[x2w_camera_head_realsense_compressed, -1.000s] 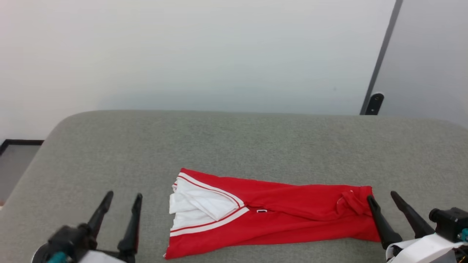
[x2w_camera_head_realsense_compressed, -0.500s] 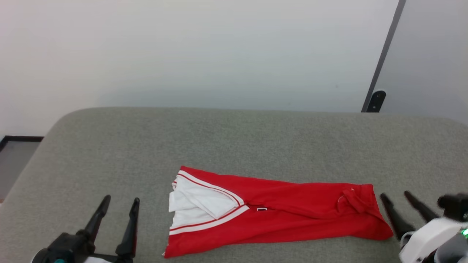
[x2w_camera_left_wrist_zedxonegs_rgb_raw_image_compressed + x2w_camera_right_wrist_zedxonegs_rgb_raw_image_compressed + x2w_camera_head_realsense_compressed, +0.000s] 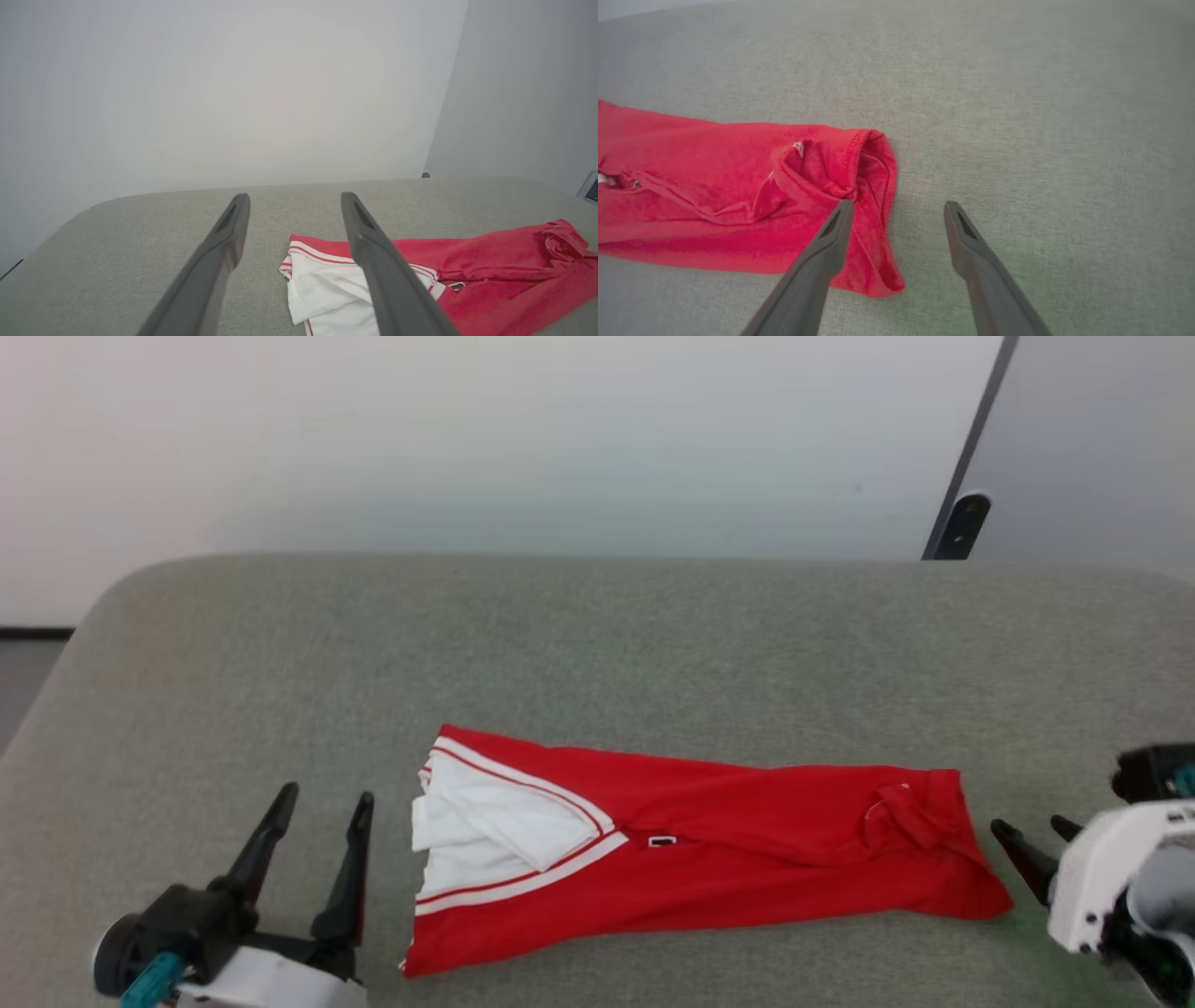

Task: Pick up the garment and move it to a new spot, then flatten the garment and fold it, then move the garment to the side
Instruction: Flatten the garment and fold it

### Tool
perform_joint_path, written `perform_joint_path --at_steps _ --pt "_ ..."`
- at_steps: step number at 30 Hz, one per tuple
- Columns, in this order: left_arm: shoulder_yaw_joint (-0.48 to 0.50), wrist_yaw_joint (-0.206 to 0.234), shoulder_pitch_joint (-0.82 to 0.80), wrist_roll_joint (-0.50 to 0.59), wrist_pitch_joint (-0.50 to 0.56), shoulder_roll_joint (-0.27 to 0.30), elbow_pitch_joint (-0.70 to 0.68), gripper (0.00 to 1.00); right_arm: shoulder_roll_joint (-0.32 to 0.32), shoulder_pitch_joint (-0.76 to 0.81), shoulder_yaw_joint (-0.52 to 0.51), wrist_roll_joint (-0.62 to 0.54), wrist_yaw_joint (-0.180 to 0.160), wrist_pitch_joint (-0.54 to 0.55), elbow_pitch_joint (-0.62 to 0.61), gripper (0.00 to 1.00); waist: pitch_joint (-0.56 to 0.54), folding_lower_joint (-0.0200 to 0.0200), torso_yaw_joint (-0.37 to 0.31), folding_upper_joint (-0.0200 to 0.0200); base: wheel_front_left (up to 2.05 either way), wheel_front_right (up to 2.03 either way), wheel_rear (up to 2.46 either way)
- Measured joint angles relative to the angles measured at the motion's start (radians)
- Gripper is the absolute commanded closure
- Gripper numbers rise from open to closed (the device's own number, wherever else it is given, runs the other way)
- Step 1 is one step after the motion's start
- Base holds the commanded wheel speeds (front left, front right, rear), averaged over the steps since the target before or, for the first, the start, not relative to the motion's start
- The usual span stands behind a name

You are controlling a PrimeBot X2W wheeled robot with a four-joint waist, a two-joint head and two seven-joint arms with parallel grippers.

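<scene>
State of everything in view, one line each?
Red jersey garment with white sleeves: folded into a long strip, lying unheld on the grey fabric surface.
Left tool: open, empty, by the white-sleeve end.
Right tool: open, empty, by the red end.

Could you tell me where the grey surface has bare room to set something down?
The broad strip of grey surface between the garment and the wall is bare, as is the left end beyond the left hand. Crowded along the near edge: garment between that hand and the right hand.
</scene>
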Motion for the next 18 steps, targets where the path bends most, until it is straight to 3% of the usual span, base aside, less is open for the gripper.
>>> perform_joint_path --at_steps 11,18 --pt "-0.06 -0.004 -0.074 -0.019 0.0 -0.019 0.034 0.0 0.08 -0.207 0.026 -0.022 0.0 0.31 0.254 0.0 0.049 0.0 0.078 0.0 0.0 0.0 0.0" --pt "-0.091 -0.005 -0.108 -0.036 0.0 -0.029 0.054 0.0 0.146 -0.317 -0.012 -0.104 -0.001 0.415 0.441 0.0 0.079 0.0 0.118 0.0 0.0 0.0 0.0"
